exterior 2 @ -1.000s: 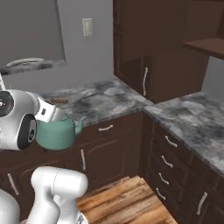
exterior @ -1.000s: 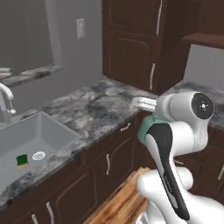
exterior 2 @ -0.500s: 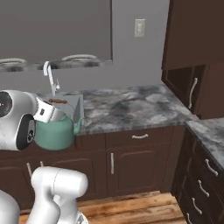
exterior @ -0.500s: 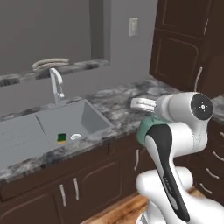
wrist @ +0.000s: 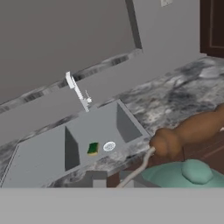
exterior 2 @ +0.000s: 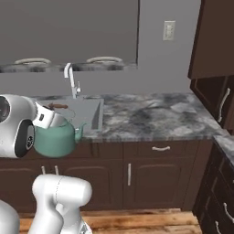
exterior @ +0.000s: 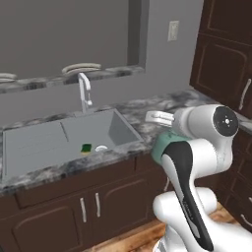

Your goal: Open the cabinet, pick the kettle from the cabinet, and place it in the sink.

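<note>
Kettle (exterior 2: 55, 139): teal-green, rounded body, short spout pointing right in the right base view; hangs in the air in front of the counter edge, beside the arm's white joint; in the hand view its lid knob (wrist: 196, 170) and brown handle grip (wrist: 188, 131) show close to the camera.
Gripper (exterior 2: 48, 116): white hand above the kettle; fingers drawn narrow, closed on the kettle's handle.
Sink (exterior: 29, 147): grey rectangular basin with ridged drainboard on its left in the left base view; set into the counter, to the left of the kettle and apart from it.
Faucet (exterior: 84, 91): tall chrome, arched, standing at the back rim of the sink.
Sponge (exterior: 86, 147): small green-and-yellow piece lying on the basin floor, just beside the drain (exterior: 101, 148).
Counter (exterior 2: 151, 116): grey marbled stone, running right from the sink toward the corner.
Cabinet (exterior: 226, 54): dark brown panelled doors, at the right edge of the left base view, well apart from the kettle.
Wall outlet (exterior 2: 169, 30): pale plate on the grey wall above the counter.
Lower doors (exterior 2: 151, 176): dark brown, small silver pulls, below the counter.
</note>
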Robot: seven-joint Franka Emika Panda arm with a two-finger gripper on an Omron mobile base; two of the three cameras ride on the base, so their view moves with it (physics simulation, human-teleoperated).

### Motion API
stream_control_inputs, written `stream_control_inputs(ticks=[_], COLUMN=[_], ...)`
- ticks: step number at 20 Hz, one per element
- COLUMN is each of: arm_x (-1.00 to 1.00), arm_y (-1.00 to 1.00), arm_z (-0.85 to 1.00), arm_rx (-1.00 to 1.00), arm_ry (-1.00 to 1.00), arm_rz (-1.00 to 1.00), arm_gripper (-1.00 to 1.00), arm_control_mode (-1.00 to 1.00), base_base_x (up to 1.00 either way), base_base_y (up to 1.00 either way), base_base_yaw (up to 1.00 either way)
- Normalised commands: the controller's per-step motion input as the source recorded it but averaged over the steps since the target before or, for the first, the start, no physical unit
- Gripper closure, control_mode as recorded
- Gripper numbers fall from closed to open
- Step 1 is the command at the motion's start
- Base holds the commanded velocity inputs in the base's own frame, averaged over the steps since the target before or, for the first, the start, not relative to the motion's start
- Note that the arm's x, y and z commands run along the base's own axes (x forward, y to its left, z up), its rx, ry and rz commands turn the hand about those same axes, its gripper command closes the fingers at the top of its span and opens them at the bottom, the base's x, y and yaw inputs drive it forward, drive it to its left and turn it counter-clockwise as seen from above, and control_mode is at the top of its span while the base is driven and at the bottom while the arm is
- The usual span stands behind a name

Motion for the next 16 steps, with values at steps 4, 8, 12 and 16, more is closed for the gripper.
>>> stream_control_inputs(ticks=[4,8,12,16], arm_x=[0.0,0.0,0.0,0.0], arm_y=[0.0,0.0,0.0,0.0], arm_z=[0.0,0.0,0.0,0.0], arm_rx=[0.0,0.0,0.0,0.0], arm_ry=[0.0,0.0,0.0,0.0], arm_rz=[0.0,0.0,0.0,0.0], arm_gripper=[1.0,1.0,1.0,1.0], arm_control_mode=[1.0,1.0,1.0,1.0], base_base_x=[0.11,0.31,0.41,0.33], base_base_y=[0.17,0.01,-0.12,-0.27], base_base_yaw=[0.05,0.08,0.24,0.31])
